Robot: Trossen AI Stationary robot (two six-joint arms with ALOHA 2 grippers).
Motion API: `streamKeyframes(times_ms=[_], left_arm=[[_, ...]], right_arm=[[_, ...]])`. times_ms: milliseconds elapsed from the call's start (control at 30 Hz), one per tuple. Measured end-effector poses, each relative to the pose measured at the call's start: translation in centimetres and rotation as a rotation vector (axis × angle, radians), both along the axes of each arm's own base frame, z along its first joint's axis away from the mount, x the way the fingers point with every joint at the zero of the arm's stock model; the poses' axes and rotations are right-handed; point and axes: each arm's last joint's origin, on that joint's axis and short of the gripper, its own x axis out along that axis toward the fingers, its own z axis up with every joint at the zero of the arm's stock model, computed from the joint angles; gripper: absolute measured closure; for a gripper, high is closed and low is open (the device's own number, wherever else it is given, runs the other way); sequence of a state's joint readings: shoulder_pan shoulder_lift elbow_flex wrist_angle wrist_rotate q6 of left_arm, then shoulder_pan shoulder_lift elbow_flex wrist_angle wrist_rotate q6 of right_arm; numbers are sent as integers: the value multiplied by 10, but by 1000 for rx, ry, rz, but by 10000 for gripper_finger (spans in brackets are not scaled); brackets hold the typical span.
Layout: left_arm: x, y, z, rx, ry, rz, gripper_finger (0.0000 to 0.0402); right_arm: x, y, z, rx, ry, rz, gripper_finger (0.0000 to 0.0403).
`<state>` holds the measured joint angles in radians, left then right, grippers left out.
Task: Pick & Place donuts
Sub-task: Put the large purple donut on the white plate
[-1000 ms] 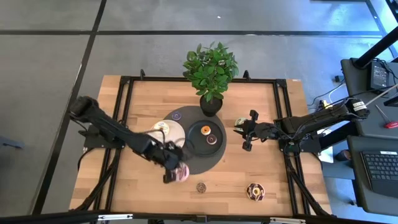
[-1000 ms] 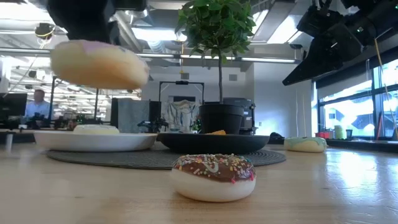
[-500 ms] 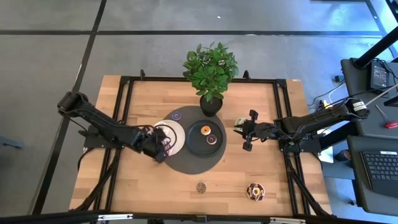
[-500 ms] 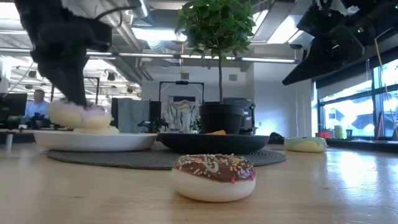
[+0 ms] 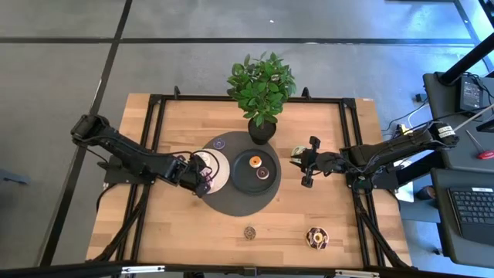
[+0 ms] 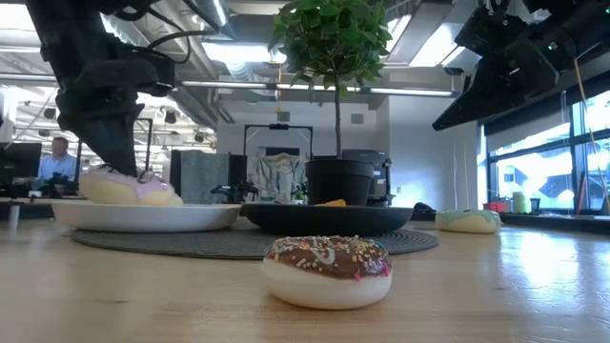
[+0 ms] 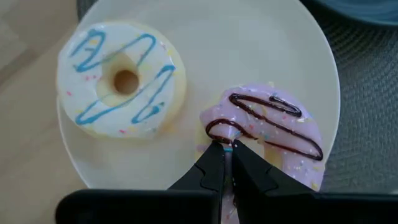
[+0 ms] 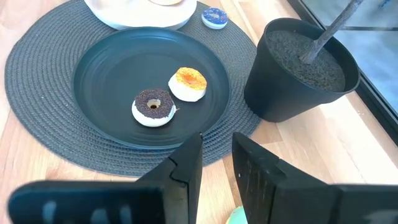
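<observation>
My left gripper (image 5: 202,176) is over the white plate (image 5: 224,164), shut on a pink donut (image 7: 273,134) with chocolate drizzle, which lies there next to a cream donut (image 7: 121,78) with blue drizzle. My right gripper (image 5: 306,164) waits open at the table's right, beside a green donut (image 5: 296,153) lying on the wood. The black plate (image 8: 99,74) holds an orange mini donut (image 8: 188,83) and a chocolate one (image 8: 153,107). A purple mini donut (image 8: 215,17) sits on the mat. Two sprinkled chocolate donuts (image 5: 249,232) (image 5: 316,237) lie near the table's near edge. My left gripper pinches the pink donut's ring at the edge of its centre hole (image 7: 231,132) between the two fingers, which are almost together. The fingers come from above, pointing down. The donut rests flat on the white plate (image 6: 143,217).
A round woven mat (image 5: 245,202) lies under both plates. A potted plant (image 5: 262,127) stands at the mat's far side, just beyond the black plate. Bare wood lies at the table's near left and far right.
My left gripper has carried the pink donut from the mat's near edge toward the far edge and slightly left, then down. The donut, held up in the air a second ago, now lies on the white plate beside the cream donut.
</observation>
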<state>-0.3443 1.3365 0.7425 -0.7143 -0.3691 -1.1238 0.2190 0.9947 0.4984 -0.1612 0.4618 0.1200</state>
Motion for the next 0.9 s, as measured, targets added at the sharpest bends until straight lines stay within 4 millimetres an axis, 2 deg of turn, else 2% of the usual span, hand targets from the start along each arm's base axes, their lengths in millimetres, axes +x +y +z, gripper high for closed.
streamKeyframes(times_ms=[900], left_arm=[[-3, 1, -1, 39, 47, -65, 366]], right_arm=[[0, 0, 0, -1, 1, 1, 313]])
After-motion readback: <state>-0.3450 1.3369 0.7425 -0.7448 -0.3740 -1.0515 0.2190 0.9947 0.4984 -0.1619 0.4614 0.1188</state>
